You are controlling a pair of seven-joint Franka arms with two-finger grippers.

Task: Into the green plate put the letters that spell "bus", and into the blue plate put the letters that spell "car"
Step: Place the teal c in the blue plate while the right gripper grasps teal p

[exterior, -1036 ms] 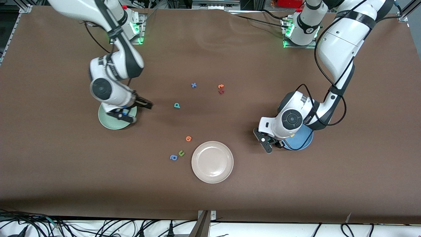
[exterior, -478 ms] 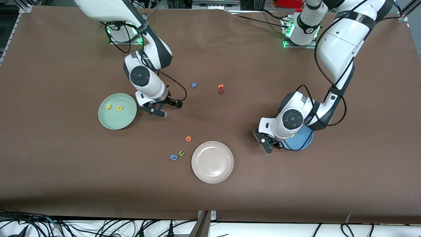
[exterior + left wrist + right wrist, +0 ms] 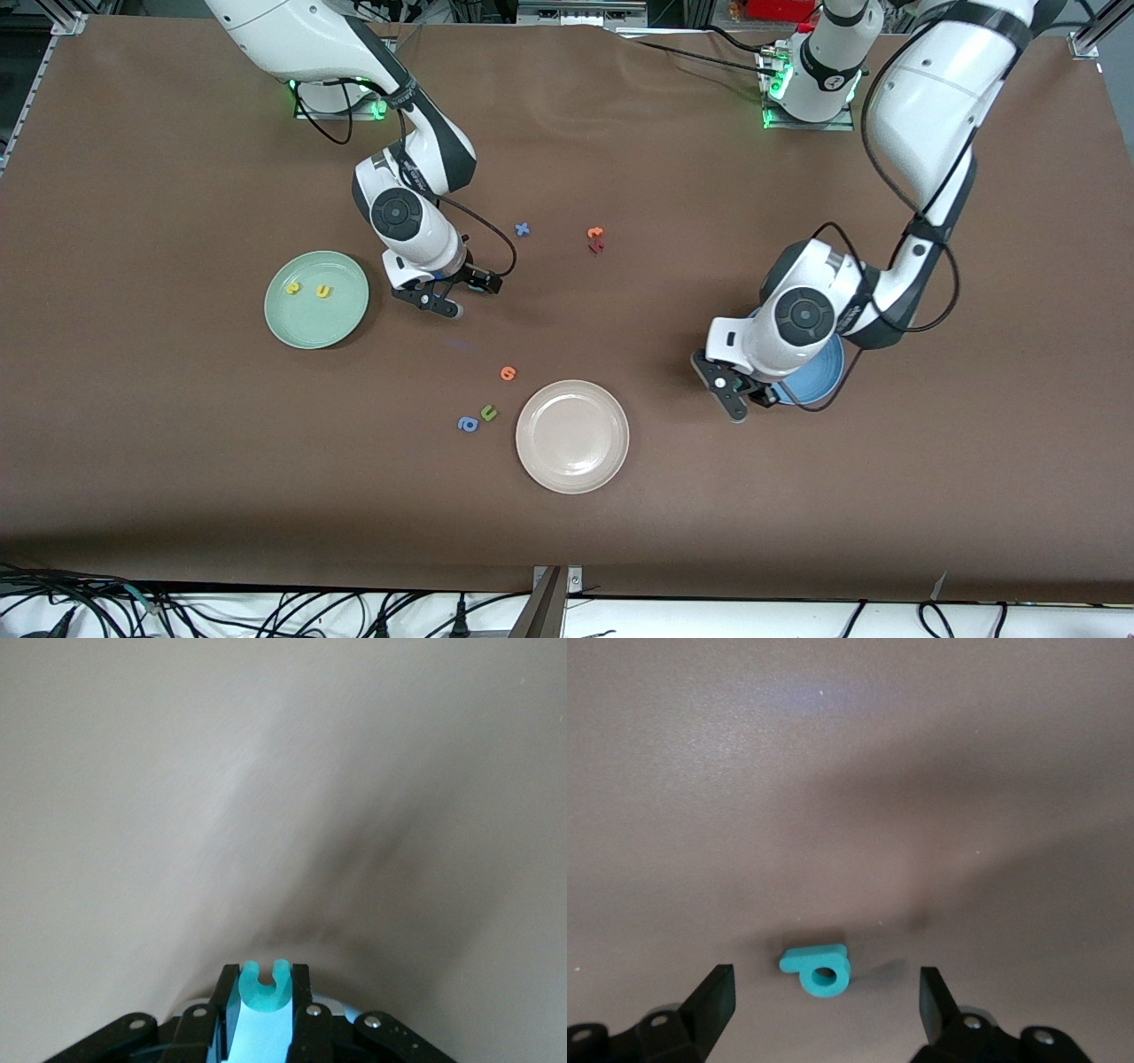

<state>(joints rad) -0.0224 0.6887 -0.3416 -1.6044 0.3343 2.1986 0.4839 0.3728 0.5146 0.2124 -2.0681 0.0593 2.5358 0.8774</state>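
Toward the right arm's end of the counter, in the middle band of the front view, sits the green plate (image 3: 341, 321). It holds a yellow "s" (image 3: 292, 288) and a yellow "u" (image 3: 323, 291), so two thirds of "bus" are already placed.

Just beside that plate, nearer the frame's centre, the right tool (image 3: 462, 298) hangs low over the counter with its jaws spread wide and gripping nothing. Its wrist view shows why: the teal "b" (image 3: 818, 970) lies flat on the counter between the two fingers, lined up for a pinch. That is probably the last letter the green plate needs.

The rest in the centre of the frame looks like distractors:
- In the upper middle are a blue "x" (image 3: 523, 229) and an orange and dark red pair (image 3: 595, 239).
- In the lower middle are an orange letter (image 3: 508, 373), a green "u" (image 3: 488, 412) and a blue "a" (image 3: 468, 424).
- Beside those three is the beige plate (image 3: 572, 436).

Toward the left arm's end, the left tool (image 3: 746, 400) is clenched on a teal "c" (image 3: 266, 985), pinched by its outer side edges so its open ends stick out past the fingertips. The tool is over the counter at the rim of the blue plate (image 3: 819, 386). The arm hides most of that plate, so I cannot tell what is in it. The "c" belongs there.
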